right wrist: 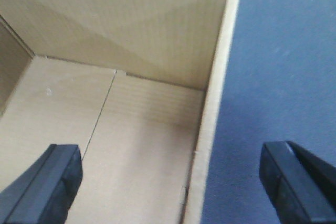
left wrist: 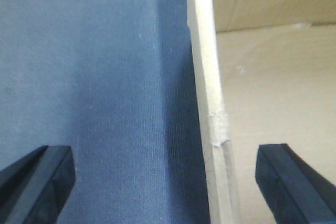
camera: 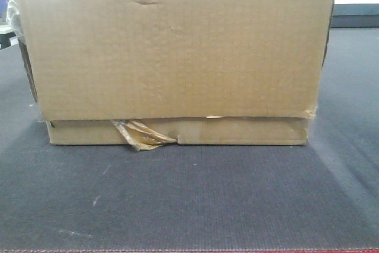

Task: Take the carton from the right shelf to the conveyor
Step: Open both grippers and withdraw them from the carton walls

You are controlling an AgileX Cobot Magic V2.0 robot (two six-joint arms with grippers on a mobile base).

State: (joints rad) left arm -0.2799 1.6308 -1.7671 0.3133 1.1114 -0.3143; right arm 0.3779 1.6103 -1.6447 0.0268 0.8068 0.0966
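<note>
The brown carton (camera: 172,51) fills the front view and rests on the dark grey belt (camera: 189,199), its near side creased with torn tape at the bottom. My left gripper (left wrist: 166,182) is open and straddles the carton's left wall (left wrist: 210,103), one finger outside over the belt, one inside. My right gripper (right wrist: 170,182) is open and straddles the carton's right wall (right wrist: 210,103), one finger inside the open carton, one outside. The carton's inside (right wrist: 121,129) is empty. Neither gripper shows in the front view.
The dark grey belt surface (left wrist: 94,87) runs on both sides of the carton and shows in the right wrist view (right wrist: 283,66). A red strip (camera: 189,251) marks its near edge. Pale shelving (camera: 355,4) stands at the far right.
</note>
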